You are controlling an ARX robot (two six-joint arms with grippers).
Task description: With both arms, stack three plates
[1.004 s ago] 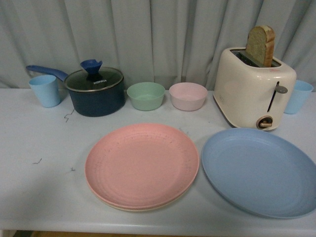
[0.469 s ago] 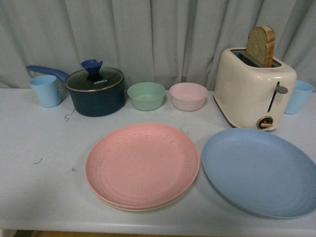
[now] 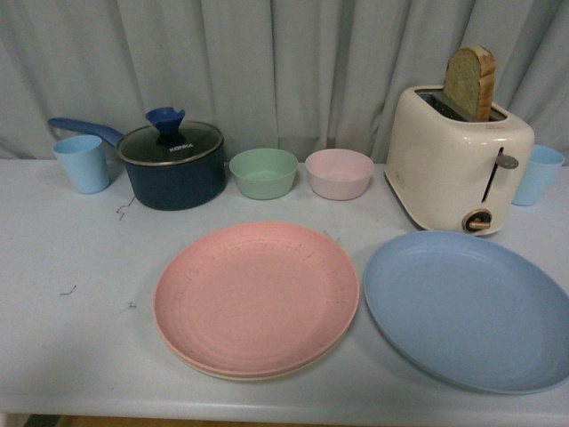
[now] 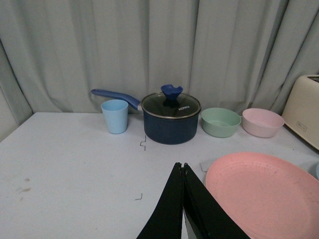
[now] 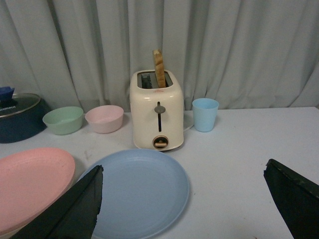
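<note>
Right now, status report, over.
Left pincer shut, right pincer open, both empty. Pink plate on beige plate, blue plate apart. Toaster close behind.

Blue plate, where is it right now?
In the front view, the blue plate lies at the right, just in front of the toaster and beside the pink plate.

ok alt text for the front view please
A pink plate lies stacked on a beige plate on a pale table, with a blue plate alone beside it. Behind stand a lidded dark pot, a green bowl, a pink bowl, two blue cups and a cream toaster holding bread.
</note>
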